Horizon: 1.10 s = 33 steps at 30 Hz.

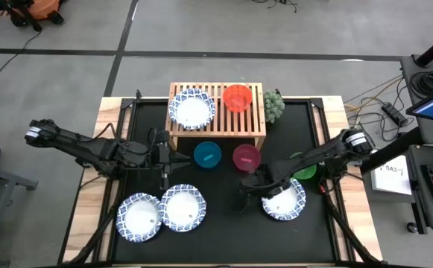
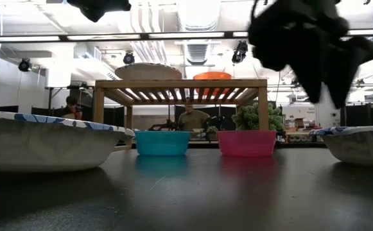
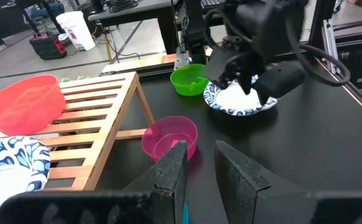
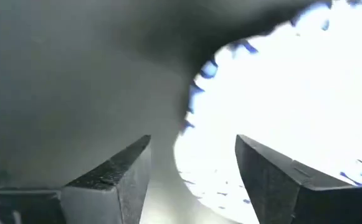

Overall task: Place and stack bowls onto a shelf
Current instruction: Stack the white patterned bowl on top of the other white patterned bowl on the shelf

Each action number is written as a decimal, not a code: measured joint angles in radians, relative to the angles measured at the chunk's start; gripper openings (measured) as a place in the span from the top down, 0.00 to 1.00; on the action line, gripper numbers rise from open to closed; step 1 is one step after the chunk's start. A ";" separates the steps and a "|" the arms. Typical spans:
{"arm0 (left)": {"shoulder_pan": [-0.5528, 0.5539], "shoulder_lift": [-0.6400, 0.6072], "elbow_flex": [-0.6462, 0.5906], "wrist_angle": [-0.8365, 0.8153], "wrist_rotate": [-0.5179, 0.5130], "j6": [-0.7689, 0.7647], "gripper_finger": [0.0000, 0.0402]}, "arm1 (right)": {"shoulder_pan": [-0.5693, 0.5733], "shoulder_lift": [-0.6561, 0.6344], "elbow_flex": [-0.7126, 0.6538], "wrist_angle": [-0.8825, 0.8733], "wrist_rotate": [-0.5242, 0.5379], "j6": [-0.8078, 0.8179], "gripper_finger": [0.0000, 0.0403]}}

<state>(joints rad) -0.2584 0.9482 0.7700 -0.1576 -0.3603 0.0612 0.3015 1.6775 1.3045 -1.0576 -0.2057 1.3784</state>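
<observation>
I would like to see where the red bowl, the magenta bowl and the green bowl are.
red bowl (image 1: 238, 97): high view, its inside.
magenta bowl (image 1: 247, 156): high view, its inside.
green bowl (image 3: 189, 79): left wrist view, its inside.

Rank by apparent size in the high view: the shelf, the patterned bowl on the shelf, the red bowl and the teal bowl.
1. The shelf, clearly largest.
2. The patterned bowl on it.
3. The red bowl.
4. The teal bowl, only slightly smaller than the red; nearly alike.
</observation>
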 joint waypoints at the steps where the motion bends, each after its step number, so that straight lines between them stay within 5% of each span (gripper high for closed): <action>1: 0.000 0.000 0.000 0.000 0.000 0.000 0.84 | 0.008 0.008 0.000 -0.007 0.000 0.004 0.46; 11: 0.000 0.000 0.000 0.002 0.000 0.005 0.84 | 0.023 0.119 0.000 0.019 0.030 -0.036 0.51; 22: 0.000 0.000 0.000 0.009 0.000 0.006 0.84 | 0.027 0.118 0.040 0.036 -0.012 -0.101 0.94; 27: 0.000 0.000 0.000 0.011 0.000 0.009 0.84 | 0.034 0.083 0.137 0.000 -0.015 -0.161 0.97; 33: 0.000 -0.001 0.000 0.031 -0.186 0.006 0.84 | 0.044 0.028 0.294 0.008 0.004 -0.341 0.97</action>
<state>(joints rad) -0.2584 0.9474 0.7700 -0.1263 -0.5463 0.0676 0.3457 1.7057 1.5989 -1.0492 -0.2020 1.0371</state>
